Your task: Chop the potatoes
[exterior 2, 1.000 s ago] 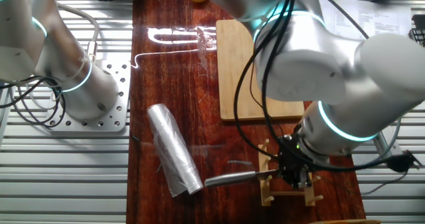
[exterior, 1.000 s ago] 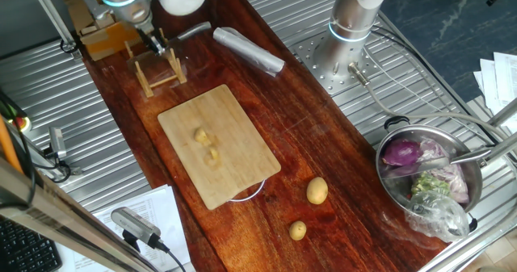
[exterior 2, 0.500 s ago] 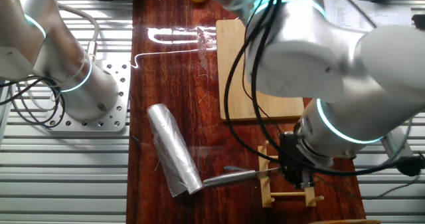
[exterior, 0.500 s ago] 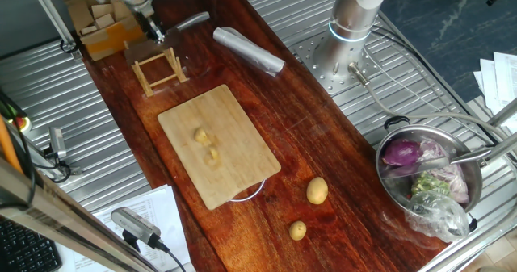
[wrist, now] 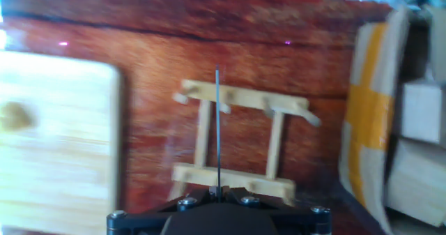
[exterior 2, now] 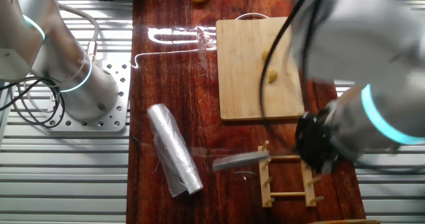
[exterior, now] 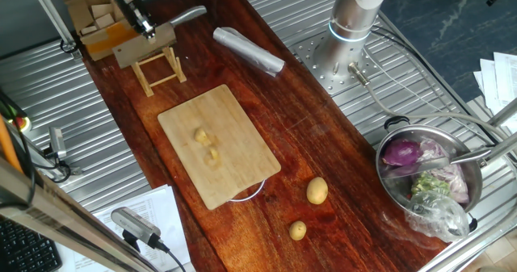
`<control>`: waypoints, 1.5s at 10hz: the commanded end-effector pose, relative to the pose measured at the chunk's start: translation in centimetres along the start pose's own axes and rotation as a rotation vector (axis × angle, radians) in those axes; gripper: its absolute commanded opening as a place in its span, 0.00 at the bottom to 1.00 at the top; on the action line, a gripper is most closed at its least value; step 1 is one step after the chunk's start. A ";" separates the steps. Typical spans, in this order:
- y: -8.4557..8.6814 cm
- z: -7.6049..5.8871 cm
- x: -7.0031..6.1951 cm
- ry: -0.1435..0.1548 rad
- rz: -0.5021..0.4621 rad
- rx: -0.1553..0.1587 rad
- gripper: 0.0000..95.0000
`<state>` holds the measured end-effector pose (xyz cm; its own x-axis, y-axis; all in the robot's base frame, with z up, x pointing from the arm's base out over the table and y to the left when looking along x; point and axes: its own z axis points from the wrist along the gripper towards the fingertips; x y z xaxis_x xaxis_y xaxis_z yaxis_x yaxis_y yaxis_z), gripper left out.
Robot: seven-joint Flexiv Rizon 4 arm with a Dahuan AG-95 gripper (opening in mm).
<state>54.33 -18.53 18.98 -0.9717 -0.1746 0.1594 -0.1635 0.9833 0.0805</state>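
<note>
A few small pale-yellow potato chunks lie on the wooden cutting board. They also show in the other fixed view, and one shows at the left edge of the hand view. My gripper is shut on a steel cleaver and holds it in the air above the small wooden rack. In the hand view the cleaver shows edge-on as a thin line running out from between my gripper's closed jaws, over the rack.
Two whole potatoes lie on the dark wood beyond the board. A foil-wrapped roll lies next to the rack. A steel pot of vegetables stands at the right. A cardboard box stands behind the rack. A second arm's base stands at the back.
The gripper has lifted the cleaver higher over the wooden rack. The potato chunks and board have not moved.
</note>
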 end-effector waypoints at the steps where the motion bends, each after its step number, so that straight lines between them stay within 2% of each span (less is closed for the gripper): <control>1: 0.1 0.0 0.0 0.003 0.055 0.009 0.00; 5: 0.1 0.0 0.0 0.021 -0.010 0.001 0.00; 8: 0.1 0.0 0.0 0.021 -0.031 -0.005 0.00; 9: 1.8 0.3 -0.2 0.013 -0.006 -0.003 0.00; 10: 4.6 0.7 -0.1 0.011 0.036 0.002 0.00; 12: 7.8 1.7 0.0 0.003 0.087 0.006 0.00; 13: 8.7 1.9 0.1 0.004 0.109 0.009 0.00; 14: 8.7 1.9 0.1 0.011 0.105 0.009 0.00; 15: 8.7 1.9 0.1 0.014 0.062 0.005 0.00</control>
<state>52.03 -9.93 17.86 -0.9810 -0.0999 0.1661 -0.0904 0.9939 0.0634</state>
